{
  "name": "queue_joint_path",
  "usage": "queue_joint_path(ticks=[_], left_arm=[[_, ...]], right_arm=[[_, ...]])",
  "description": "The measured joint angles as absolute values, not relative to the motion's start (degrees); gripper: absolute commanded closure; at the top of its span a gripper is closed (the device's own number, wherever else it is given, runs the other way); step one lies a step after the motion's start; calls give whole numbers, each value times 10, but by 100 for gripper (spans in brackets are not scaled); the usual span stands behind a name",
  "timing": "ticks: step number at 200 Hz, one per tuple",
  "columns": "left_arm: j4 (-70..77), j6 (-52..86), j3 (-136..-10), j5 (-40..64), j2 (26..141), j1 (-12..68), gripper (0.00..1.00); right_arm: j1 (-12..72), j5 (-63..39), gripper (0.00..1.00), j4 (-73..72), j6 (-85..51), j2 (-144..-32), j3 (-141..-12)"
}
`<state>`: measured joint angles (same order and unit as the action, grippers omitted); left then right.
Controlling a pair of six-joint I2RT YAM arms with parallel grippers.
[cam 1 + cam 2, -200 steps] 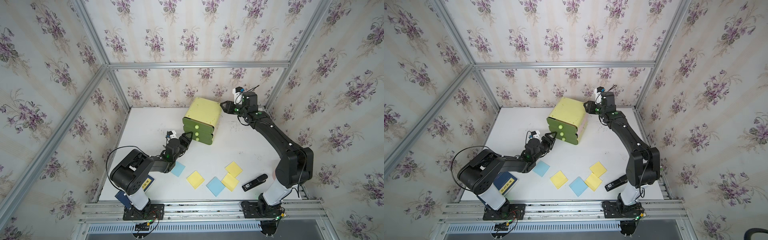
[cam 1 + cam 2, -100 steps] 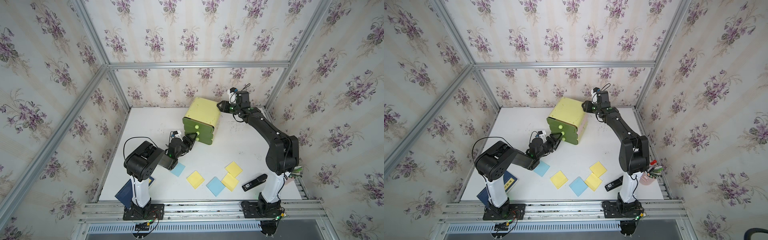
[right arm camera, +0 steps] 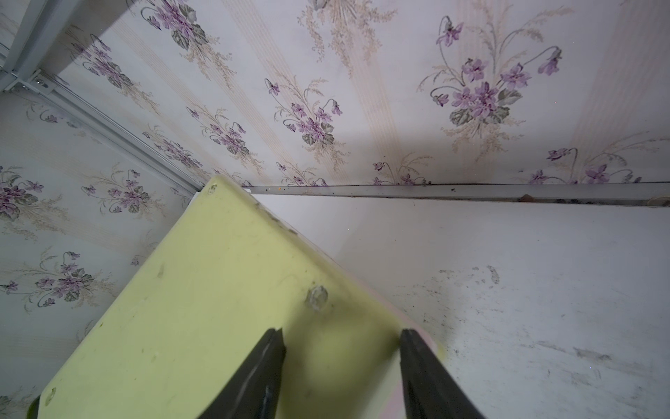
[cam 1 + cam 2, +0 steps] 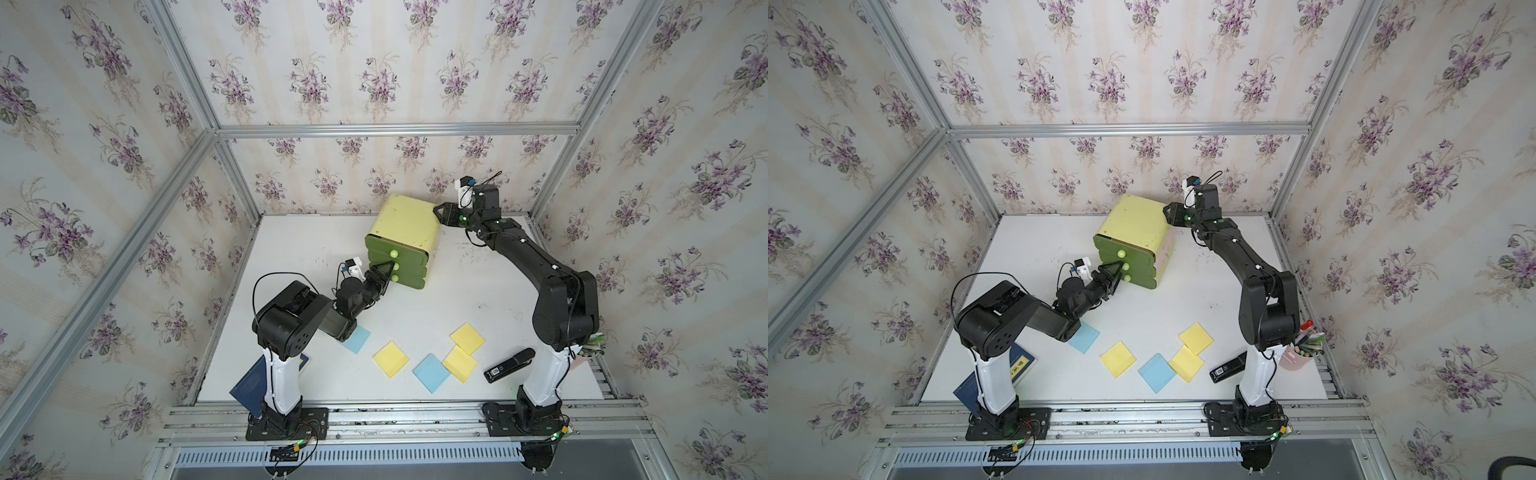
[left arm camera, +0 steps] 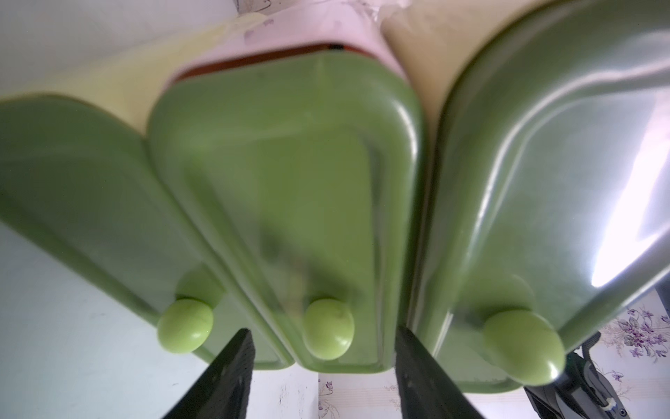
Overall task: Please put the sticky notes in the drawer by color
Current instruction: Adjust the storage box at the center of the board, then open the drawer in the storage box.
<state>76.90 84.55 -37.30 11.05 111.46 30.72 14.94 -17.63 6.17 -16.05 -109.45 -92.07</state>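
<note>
Left fingers (image 5: 224,377) advanced, spread astride middle knob (image 5: 328,328) | right fingers (image 3: 253,377) spread at cabinet (image 3: 203,308) corner

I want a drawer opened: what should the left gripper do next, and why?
Probably close the left gripper on the middle knob: its open jaws straddle that knob without touching, and the right gripper sits on top of the cabinet, seemingly bracing it.

No text can be read: the yellow label on the blue book (image 4: 967,388) and the white label on the black stapler (image 4: 1227,368) are too small.
</note>
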Motion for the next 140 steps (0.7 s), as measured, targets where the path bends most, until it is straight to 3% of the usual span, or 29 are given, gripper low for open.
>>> queue_joint_path(ticks=[9, 21, 77, 93, 140], left_arm=[[771, 843, -379, 111, 1118, 309, 44], [773, 844, -386, 112, 1127, 311, 55], [792, 846, -403, 113, 1164, 311, 57], [789, 846, -407, 113, 1162, 311, 66], [790, 844, -413, 113, 1161, 312, 77]], right_arm=[[149, -176, 45, 62, -161, -1094, -921], [149, -176, 45, 62, -161, -1093, -921], [149, -179, 46, 63, -153, -1088, -915], [149, -178, 46, 63, -150, -1085, -913], [150, -181, 46, 60, -149, -1084, -909]])
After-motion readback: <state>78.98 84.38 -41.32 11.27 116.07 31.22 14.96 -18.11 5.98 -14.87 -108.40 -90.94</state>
